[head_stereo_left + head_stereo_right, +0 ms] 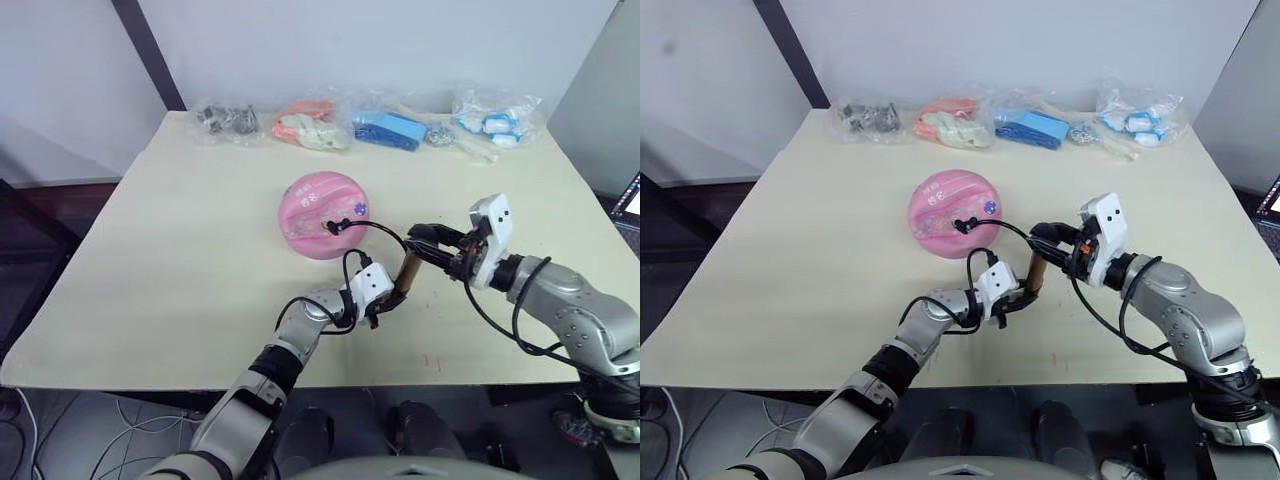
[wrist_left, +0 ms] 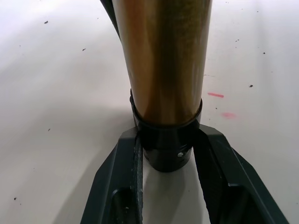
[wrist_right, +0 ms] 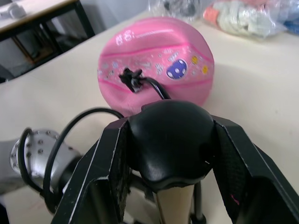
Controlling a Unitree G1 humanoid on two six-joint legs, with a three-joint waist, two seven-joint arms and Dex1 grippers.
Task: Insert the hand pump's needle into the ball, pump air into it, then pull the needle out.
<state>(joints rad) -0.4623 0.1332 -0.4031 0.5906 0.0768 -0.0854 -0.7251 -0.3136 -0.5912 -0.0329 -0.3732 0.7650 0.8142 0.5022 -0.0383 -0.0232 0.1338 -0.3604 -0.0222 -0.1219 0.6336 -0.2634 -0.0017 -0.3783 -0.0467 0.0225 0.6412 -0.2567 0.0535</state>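
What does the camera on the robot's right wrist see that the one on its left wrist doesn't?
Right wrist view: the pink ball with the needle fitting stuck in its side, the black hose, bagged items, and the right tool shut on the pump's black handle.

Left wrist view: the left tool shut on the pump's bottom black cap, and small red marks on the table.

Both: the hand pump's brass barrel and the pale table.

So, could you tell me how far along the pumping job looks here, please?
Done: the needle sits in the ball. In hand: left gripper clamps the pump base, right gripper clamps its handle, so pumping looks underway. Left: finishing pumping and pulling the needle out.
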